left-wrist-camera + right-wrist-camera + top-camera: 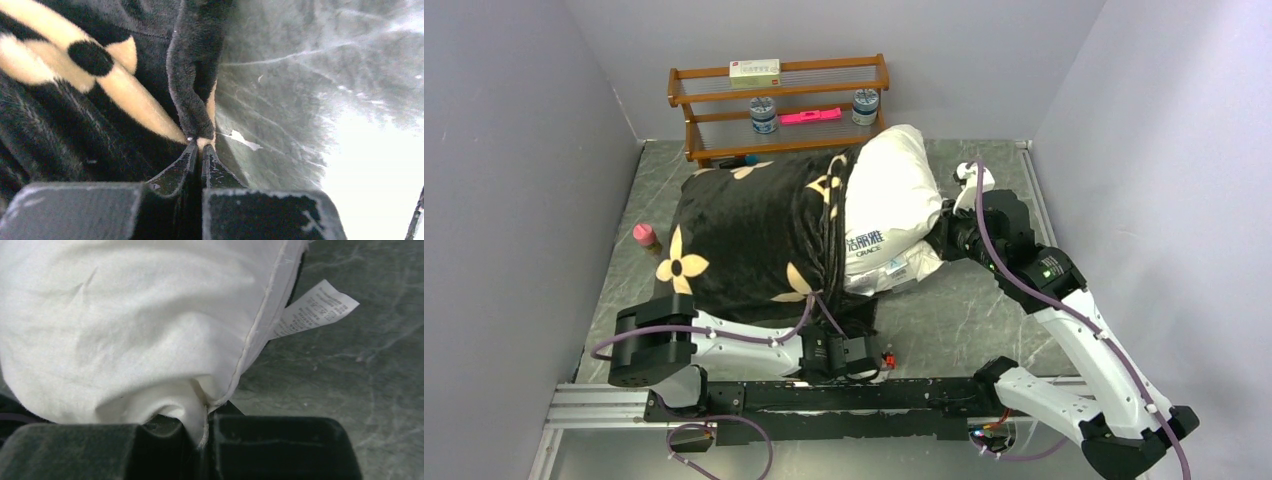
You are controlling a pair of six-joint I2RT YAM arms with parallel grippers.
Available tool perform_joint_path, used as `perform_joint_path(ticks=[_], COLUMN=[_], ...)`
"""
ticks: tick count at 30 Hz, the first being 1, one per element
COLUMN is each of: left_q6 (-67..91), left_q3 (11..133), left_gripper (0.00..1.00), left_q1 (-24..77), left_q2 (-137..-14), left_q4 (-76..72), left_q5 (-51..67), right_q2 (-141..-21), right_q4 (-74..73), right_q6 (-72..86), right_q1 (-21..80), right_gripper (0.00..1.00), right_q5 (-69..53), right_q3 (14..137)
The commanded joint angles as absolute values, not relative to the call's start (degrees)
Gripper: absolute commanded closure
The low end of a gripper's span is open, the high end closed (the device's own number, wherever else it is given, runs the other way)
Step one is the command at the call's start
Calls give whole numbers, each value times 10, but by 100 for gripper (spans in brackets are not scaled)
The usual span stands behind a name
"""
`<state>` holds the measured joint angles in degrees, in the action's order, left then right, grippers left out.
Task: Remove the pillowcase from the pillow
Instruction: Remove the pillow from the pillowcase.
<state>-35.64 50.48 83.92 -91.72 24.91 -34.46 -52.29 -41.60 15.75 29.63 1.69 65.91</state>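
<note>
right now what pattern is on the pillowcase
The pillowcase is black with tan flower motifs; top external view shows it best.

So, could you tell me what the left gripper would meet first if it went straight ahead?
The pillowcase: the left gripper is shut on a fold of it, with more of it probably just beyond.

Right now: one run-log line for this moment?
stage: pillowcase partly off pillow | left gripper: shut on pillowcase edge | right gripper: shut on pillow corner
</note>
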Motion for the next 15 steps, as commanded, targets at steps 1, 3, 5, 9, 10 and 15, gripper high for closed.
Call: perform_joint_path(ticks=[1,3,5,9,10,15], left_q6=[-257,-246,-239,-227,-226,-229], left_q3=[462,458,454,453,456,468], left_gripper=[95,95,95,95,95,81], left_q1=[819,807,798,794,794,796], left_q2=[-894,-885,-880,-876,-866,-760], left_q4=[330,335,340,324,310,203], left_q5=[-319,-321,-319,-318,-308,-191], right_q2=[-477,-471,-468,-462,-459,-452], right_q4=[-272,-279,-297,-315,-310,-302], right_q6=[110,106,109,120,120,140], right_q1=[276,276,276,276,276,276], right_gripper=[100,100,100,100,100,100], right_q5=[279,297,290,246,206,27], right_q3=[756,755,749,716,703,631])
